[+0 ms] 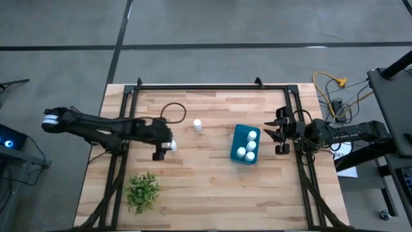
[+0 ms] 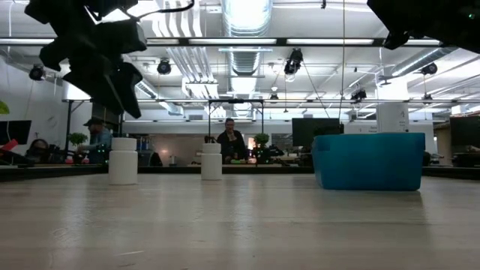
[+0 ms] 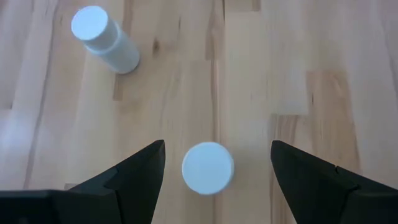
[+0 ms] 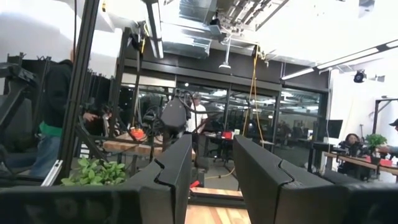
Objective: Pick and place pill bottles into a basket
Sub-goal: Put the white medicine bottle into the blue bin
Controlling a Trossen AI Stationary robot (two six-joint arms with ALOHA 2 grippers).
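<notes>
Two white pill bottles stand upright on the wooden table. One (image 1: 197, 125) is near the middle. The other (image 3: 208, 168) is left of it, below my left gripper (image 3: 217, 146), which is open and slants down from above. Its two fingers stand to either side of the bottle's cap without touching it. In the low view this gripper (image 2: 112, 82) hangs above that bottle (image 2: 123, 160). The teal basket (image 1: 238, 136) at centre right holds several more bottles (image 1: 250, 145). My right gripper (image 4: 211, 174) waits at the table's right edge, raised, open by a narrow gap with nothing in it.
A green leafy plant (image 1: 143, 191) sits near the table's front left corner. A black frame (image 1: 212, 88) runs along the table's far edge and sides. Bare wood lies between the bottles and the basket. People sit and stand in the room beyond the table.
</notes>
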